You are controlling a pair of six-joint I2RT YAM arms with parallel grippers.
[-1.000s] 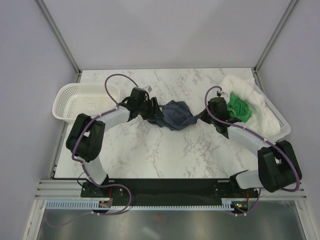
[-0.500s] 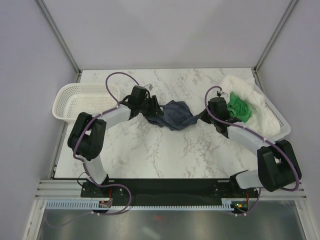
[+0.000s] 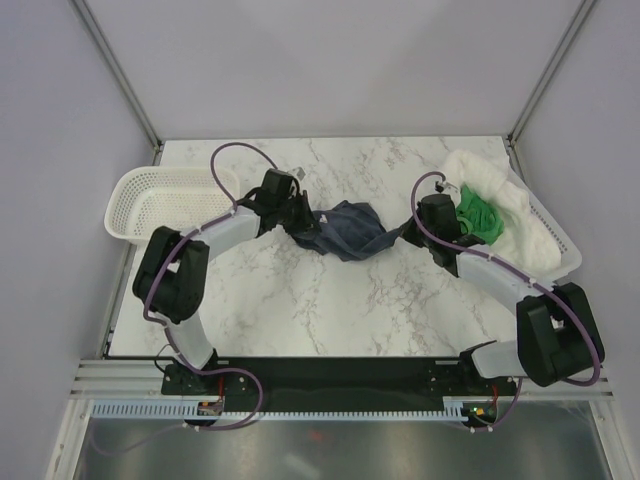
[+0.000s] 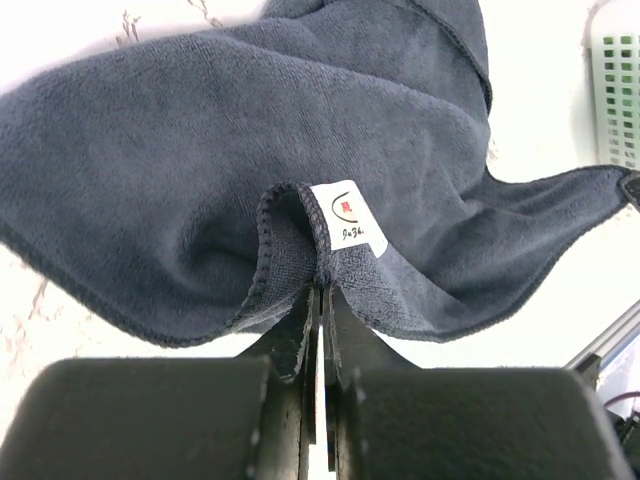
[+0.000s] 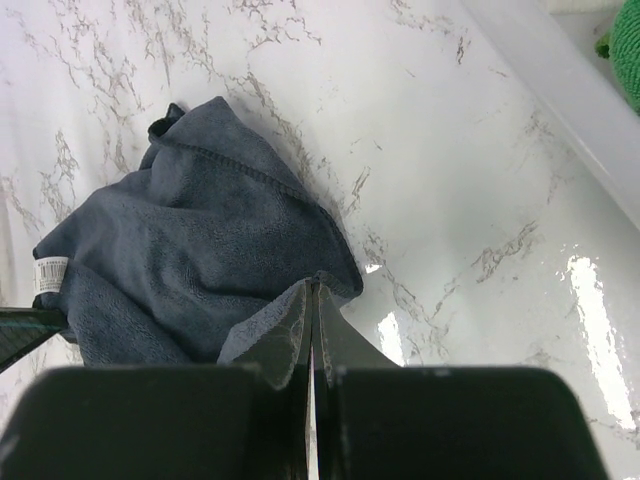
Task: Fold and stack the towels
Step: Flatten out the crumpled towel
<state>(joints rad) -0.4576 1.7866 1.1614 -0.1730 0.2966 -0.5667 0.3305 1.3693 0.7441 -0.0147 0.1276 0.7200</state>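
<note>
A crumpled dark navy towel (image 3: 350, 230) lies mid-table between my two arms. My left gripper (image 3: 308, 222) is shut on its left edge; in the left wrist view the fingertips pinch a fold of the navy towel (image 4: 200, 180) just under its white label (image 4: 348, 215). My right gripper (image 3: 402, 234) is shut on the towel's right corner, and the right wrist view shows the navy towel (image 5: 180, 250) bunched at the closed tips of that right gripper (image 5: 312, 288). A bright green towel (image 3: 478, 216) lies on the large white towel (image 3: 500, 195) in the right basket.
An empty white perforated basket (image 3: 160, 200) sits at the table's left edge. The right basket (image 3: 560, 250) holding the white and green towels lies along the right edge. Marble tabletop (image 3: 330, 300) spreads in front of the navy towel.
My left gripper has shut on the navy towel's left edge; it stood open around it before. The right arm has not moved.
</note>
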